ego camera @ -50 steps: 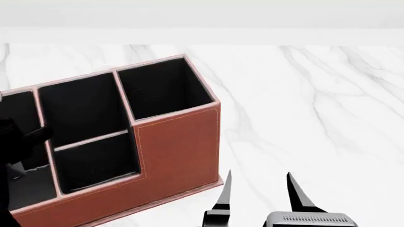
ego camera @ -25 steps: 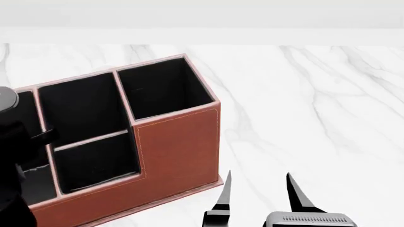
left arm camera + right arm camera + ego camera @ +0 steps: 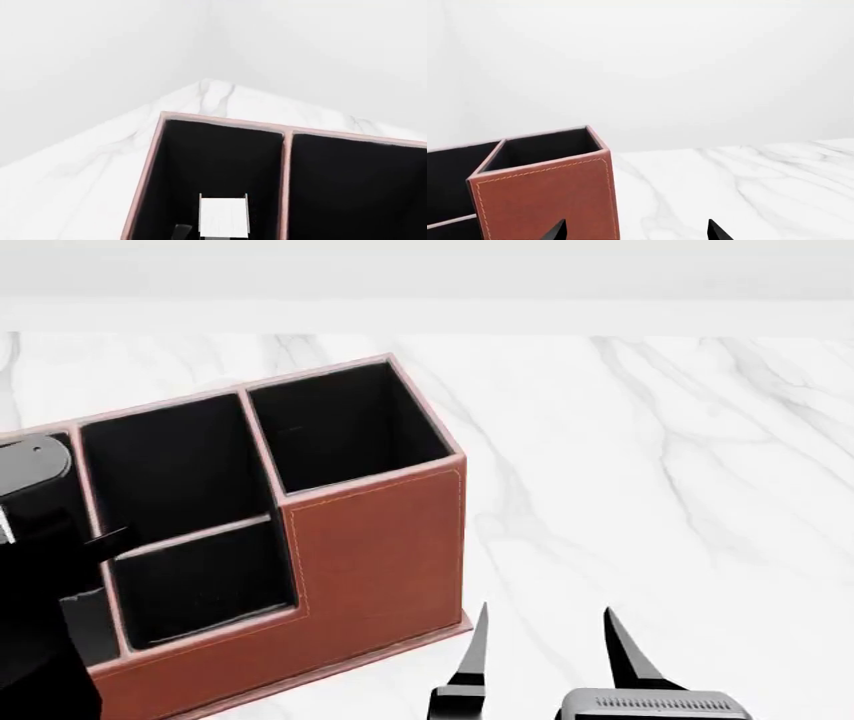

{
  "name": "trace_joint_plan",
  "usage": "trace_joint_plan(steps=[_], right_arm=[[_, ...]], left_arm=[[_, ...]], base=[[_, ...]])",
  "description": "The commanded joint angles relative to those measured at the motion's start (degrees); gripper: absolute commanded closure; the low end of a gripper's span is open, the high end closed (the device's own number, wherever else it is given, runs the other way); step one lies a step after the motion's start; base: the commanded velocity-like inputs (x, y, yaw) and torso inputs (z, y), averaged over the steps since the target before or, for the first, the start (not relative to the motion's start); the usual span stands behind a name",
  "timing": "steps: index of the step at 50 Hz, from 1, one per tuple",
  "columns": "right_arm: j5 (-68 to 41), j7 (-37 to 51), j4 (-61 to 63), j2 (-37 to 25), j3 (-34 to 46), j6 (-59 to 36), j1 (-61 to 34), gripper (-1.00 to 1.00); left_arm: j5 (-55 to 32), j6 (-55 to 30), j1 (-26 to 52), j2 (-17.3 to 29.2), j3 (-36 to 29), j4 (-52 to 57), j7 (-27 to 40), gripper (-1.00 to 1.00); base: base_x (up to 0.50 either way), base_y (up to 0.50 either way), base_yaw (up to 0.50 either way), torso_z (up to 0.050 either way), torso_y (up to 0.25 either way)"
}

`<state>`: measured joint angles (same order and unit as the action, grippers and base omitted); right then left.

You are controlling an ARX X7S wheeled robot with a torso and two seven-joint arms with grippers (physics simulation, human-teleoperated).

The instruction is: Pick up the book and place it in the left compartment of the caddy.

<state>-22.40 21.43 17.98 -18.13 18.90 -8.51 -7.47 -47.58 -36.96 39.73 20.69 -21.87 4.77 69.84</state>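
Left hand [image 3: 40,570] is over the caddy's [image 3: 374,550] left compartment [image 3: 220,170]. The book [image 3: 224,229] shows at its tip, page edges up, inside that section's walls — whether it's gripped or let go, can't tell. To do the step well: keep the book clear of the divider, let it settle low, then part the fingers and lift straight up. Right hand [image 3: 545,650] hangs idle just off the caddy's near corner over the tabletop [image 3: 667,460] — fingers wide, holding nothing.
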Motion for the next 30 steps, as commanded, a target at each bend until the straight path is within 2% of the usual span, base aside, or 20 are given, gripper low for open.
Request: trace_joint_plan(steps=[1, 30], right_arm=[[-0.13, 0.07, -0.41, -0.06, 0.22, 0.16, -0.07, -1.00], [-0.49, 0.36, -0.35, -0.45, 0.62, 0.42, -0.06, -1.00]], left_arm=[[2.46, 1.55, 1.32, -0.41, -0.37, -3.04, -1.10, 1.00], [5.30, -0.50, 3.91, 2.69, -3.79, -6.52, -4.89, 1.00]], base=[[0.00, 0.00, 0.00, 0.000, 0.000], [0.00, 0.00, 0.00, 0.000, 0.001]])
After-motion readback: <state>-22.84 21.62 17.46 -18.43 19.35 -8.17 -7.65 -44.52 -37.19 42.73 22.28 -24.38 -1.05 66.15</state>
